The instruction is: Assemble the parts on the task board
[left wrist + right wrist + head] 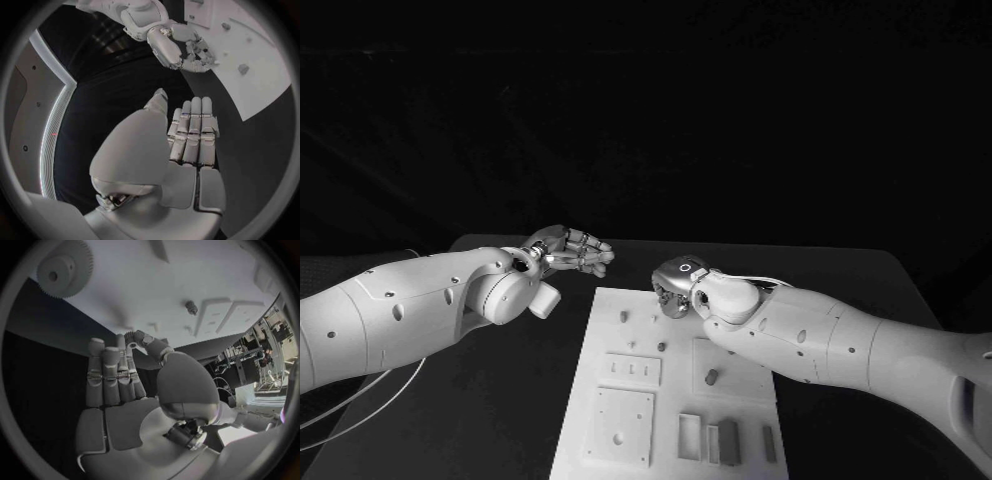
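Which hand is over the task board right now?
The right hand: it hangs over the task board's far edge. The left hand sits beyond the board's far left corner, over the bare black table.

White task board (609, 440) on black table (502, 400). Grey parts (724, 441) along the board's near end, one small grey part (711, 377) mid-board. Pale toothed gear (64, 268) on the board, ridged rim. Silver left hand (574, 250) and right hand (678, 283) on white arms.

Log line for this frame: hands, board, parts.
left hand: open, off board | right hand: over task board far edge, grip unclear | gear: on board
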Robot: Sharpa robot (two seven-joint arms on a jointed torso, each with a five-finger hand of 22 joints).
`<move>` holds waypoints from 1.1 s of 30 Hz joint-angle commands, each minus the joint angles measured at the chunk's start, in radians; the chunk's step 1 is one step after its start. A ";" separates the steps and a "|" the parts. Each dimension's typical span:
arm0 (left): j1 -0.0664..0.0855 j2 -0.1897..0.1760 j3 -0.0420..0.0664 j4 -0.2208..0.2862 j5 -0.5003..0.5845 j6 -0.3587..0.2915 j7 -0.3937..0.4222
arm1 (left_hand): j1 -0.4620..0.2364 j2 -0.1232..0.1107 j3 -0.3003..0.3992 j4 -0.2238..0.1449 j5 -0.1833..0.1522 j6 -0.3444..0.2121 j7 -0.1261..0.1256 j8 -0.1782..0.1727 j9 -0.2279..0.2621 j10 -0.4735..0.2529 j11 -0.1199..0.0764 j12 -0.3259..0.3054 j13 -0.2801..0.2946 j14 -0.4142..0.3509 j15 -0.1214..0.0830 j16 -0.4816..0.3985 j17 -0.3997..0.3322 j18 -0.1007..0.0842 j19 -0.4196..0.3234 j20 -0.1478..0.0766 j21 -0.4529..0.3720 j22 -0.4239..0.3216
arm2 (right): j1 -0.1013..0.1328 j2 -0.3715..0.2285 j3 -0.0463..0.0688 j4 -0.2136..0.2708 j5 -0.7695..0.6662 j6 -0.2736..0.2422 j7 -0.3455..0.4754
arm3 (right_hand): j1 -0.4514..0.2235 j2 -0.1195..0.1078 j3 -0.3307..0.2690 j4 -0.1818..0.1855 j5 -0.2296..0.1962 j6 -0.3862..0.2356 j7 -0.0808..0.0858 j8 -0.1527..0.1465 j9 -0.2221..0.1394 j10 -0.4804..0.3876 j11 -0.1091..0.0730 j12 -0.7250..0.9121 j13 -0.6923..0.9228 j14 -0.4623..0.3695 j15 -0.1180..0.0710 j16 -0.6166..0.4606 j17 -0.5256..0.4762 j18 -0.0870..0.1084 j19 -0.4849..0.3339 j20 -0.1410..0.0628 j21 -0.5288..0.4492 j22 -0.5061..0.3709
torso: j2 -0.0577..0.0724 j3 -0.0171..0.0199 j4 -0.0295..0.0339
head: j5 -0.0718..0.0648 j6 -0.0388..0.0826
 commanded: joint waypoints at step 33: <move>0.008 0.008 0.002 -0.003 -0.001 0.003 0.007 | -0.011 -0.001 0.007 -0.001 0.001 -0.008 0.028 -0.007 -0.002 -0.001 0.003 -0.005 -0.001 0.004 0.000 -0.007 0.005 0.016 0.006 0.000 -0.006 0.002 | -0.006 0.025 0.000 -0.028 0.003 -0.007 0.024 | -0.007 -0.001 0.008 0.001 -0.002 -0.009 0.008 -0.008 0.000 -0.010 0.006 -0.007 -0.005 0.000 0.002 0.015 -0.003 0.031 -0.001 -0.003 0.010 0.023 | 0.000 0.0007 -0.0007 | 0.009 -0.006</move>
